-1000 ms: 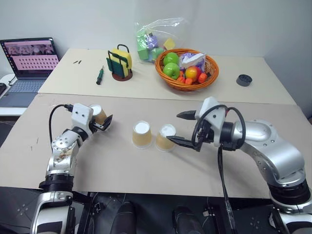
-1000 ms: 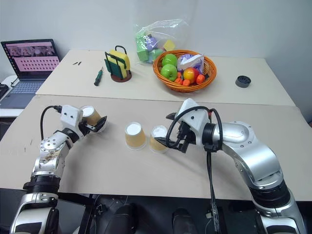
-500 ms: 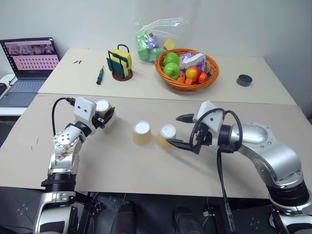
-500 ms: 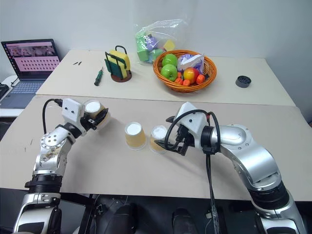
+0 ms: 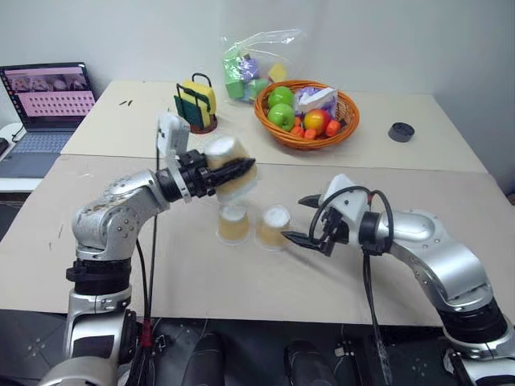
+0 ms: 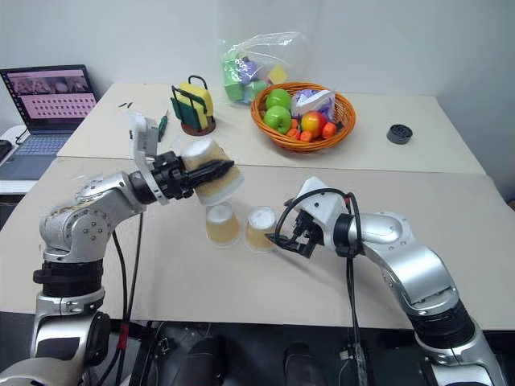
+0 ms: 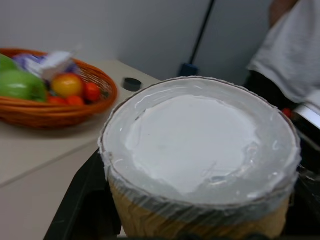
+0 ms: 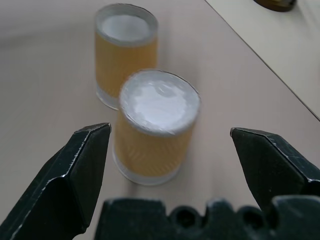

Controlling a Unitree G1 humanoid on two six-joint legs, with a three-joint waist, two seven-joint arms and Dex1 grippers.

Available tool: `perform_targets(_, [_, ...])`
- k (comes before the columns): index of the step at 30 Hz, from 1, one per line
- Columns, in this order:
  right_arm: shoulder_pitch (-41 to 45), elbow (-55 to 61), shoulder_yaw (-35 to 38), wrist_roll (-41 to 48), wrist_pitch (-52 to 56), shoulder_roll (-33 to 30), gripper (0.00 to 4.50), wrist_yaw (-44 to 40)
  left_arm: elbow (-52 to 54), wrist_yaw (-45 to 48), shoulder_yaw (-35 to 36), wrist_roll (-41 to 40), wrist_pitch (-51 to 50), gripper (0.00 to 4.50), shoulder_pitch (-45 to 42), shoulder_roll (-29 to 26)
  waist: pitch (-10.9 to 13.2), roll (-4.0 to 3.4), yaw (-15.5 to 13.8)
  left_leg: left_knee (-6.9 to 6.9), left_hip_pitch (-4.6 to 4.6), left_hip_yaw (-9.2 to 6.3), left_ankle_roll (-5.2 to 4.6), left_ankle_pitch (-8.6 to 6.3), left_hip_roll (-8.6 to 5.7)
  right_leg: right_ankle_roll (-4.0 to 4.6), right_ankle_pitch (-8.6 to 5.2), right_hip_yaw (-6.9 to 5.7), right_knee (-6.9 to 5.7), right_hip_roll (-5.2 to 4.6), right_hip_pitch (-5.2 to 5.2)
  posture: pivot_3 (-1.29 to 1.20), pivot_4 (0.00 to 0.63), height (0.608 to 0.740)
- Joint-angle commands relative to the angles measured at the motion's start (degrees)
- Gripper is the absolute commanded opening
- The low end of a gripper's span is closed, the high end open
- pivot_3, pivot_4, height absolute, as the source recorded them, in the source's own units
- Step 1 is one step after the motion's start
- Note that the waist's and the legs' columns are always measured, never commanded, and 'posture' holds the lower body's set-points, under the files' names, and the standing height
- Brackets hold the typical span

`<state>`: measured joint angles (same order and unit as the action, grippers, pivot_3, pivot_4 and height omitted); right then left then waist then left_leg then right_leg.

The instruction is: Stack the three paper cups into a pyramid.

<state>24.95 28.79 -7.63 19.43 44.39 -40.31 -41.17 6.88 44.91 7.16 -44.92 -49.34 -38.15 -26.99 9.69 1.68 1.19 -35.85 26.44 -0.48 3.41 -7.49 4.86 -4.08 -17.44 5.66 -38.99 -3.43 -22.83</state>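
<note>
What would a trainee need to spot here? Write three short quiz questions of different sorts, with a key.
1. True or false: the left gripper holds a paper cup above the table.
2. How many cups stand upside down on the table?
3. The right gripper is: A) shut on a cup, B) open beside the near cup.

Key: 1 true. 2 two, the near cup and the far cup. 3 B.

Nothing I can read from here. The laptop (image 5: 47,104) screen glows with rows of small marks, too fine to make out. The cups (image 8: 150,125) carry no print, and the bag (image 5: 257,64) shows no lettering I can tell.
</note>
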Motion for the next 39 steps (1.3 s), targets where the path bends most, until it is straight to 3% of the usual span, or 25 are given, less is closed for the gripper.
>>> perform_targets(1, [-0.7,1.6,2.9,-0.6,-1.6,-0.7,4.50,1.0,-1.3,4.2,-2.3,-2.7,-2.9,2.89,-2.9,-0.1,0.0,0.00,-0.1,0.00,0.00,0.00,0.00,0.00,0.00,0.00,0.00,0.00,0.00,0.00,0.00,0.00,0.150,0.692])
perform_targets(9, [-2.9,3.9,4.8,-0.7,-0.9,-0.4,4.50,2.9,-8.4,11.6,-9.9,6.4,5.2,2.89,-4.8,-1.0,0.0,0.01,-0.4,0.02,0.00,-0.01,0.00,0.00,-0.02,0.01,-0.01,-0.02,0.02,0.00,0.01,0.00,0.150,0.692])
perform_targets(20, [-3.8,4.4,5.1,-0.7,-0.9,0.3,4.50,4.3,-11.4,16.3,-12.0,11.4,10.8,2.89,-9.5,0.4,0.0,0.01,-0.4,0.01,0.02,-0.01,0.00,0.00,-0.03,0.00,-0.01,-0.02,0.05,0.00,0.02,0.00,0.150,0.692])
perform_targets(39, [-3.5,4.3,5.7,0.0,-1.1,0.4,4.50,4.4,-15.9,18.6,-14.2,19.0,16.3,2.89,-7.8,-0.6,0.0,0.01,-0.4,0.00,0.02,-0.02,0.00,0.00,-0.02,0.00,-0.01,-0.02,0.04,0.00,0.03,0.00,0.150,0.692])
